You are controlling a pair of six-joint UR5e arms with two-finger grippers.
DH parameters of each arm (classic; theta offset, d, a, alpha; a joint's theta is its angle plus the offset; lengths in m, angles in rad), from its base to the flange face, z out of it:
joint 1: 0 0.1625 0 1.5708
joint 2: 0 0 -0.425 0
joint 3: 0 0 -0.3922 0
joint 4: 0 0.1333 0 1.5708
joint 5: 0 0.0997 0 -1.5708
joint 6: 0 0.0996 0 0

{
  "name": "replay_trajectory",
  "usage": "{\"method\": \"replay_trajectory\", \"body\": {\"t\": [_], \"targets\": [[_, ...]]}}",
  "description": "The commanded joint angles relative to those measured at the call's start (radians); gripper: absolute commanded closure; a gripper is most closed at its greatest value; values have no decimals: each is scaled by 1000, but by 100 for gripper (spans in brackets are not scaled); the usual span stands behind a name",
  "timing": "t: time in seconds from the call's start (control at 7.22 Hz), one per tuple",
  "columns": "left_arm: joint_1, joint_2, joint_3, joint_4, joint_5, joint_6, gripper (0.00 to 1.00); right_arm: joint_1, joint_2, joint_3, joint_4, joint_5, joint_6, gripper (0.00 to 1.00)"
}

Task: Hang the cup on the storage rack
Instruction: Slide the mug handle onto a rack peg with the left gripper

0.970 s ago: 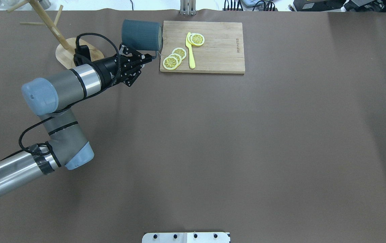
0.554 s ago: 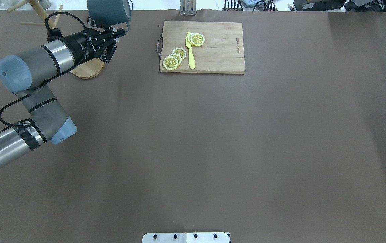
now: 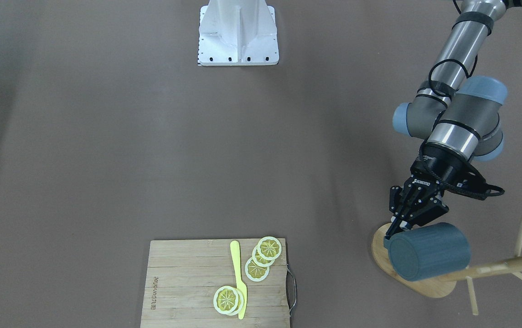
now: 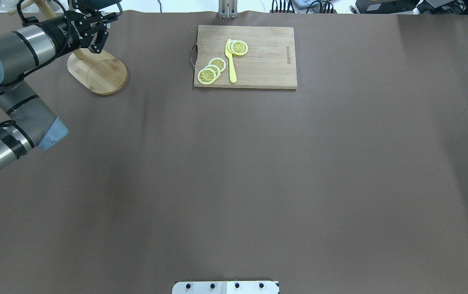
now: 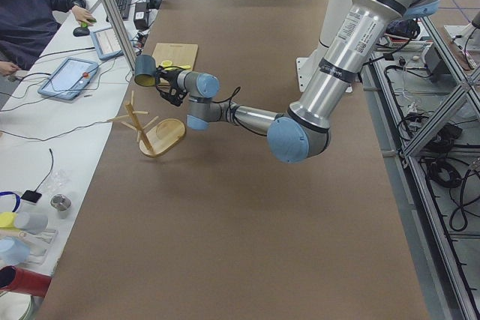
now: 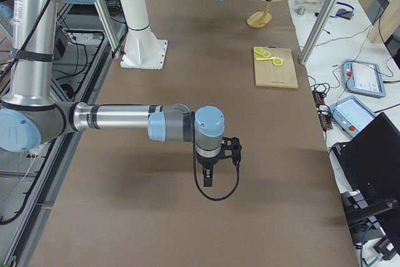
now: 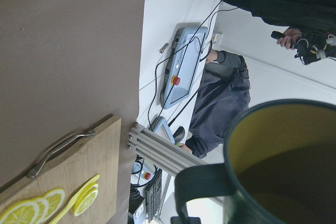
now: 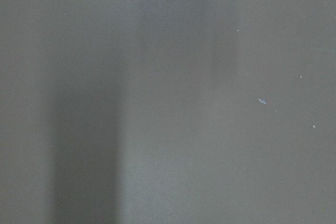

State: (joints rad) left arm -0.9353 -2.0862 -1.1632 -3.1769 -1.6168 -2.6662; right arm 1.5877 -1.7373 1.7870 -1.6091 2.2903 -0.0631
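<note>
The slate-blue cup (image 3: 429, 257) is in the air, tipped on its side above the oval base of the bamboo storage rack (image 3: 428, 287), close beside its post. My left gripper (image 3: 395, 231) is shut on the cup at its handle. In the left wrist view the cup's (image 7: 283, 166) yellow-olive inside and blue loop handle fill the lower right. From overhead, only the cup's (image 4: 95, 3) lower edge shows at the top edge, with the left gripper (image 4: 109, 18) by the rack (image 4: 99, 71). The right gripper (image 6: 210, 176) hangs low over the bare table; I cannot tell its state.
A wooden cutting board (image 4: 266, 61) with lemon slices (image 4: 211, 69) and a yellow knife (image 4: 231, 65) lies right of the rack. The white robot base (image 3: 238, 32) stands mid-table. A person (image 5: 30, 20) sits at the side desk with tablets.
My left arm has carried the cup from beside the cutting board leftward and toward the table's far edge, bringing it over the rack. The grip on the cup has held.
</note>
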Motion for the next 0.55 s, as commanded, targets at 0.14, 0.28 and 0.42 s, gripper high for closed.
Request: {"method": "replay_trajectory", "body": {"t": [0.14,0.28,0.42], "targets": [[-14,-11,80,-3,40,-14,100,0,2,0,0,2,0,0],[-16,-11,91,-11,38,-14,100,0,4,2,0,2,0,0],[-17,-9,102,-26,37,-14,100,0,4,0,0,2,0,0]]}}
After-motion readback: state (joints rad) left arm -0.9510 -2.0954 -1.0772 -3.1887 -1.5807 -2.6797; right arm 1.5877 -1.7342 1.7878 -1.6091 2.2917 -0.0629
